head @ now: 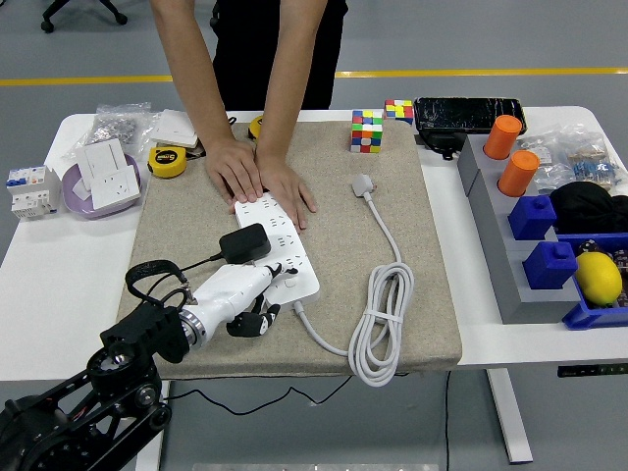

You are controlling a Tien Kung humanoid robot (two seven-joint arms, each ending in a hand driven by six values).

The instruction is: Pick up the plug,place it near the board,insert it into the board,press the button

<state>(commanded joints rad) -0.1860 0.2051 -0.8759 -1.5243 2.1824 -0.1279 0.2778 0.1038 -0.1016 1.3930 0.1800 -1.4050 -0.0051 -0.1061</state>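
The black plug (244, 243) sits in the white board (278, 245). The left hand (238, 292) reaches its near end, one finger seemingly extended, grasping nothing. A person's hands (260, 177) press the far end.

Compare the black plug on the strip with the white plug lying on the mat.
The black plug is boxy and sits on the power strip; the white plug is small and rounded and lies free on the mat. The black plug's cord is thin and dark, the white plug's thick and coiled. Both are corded.
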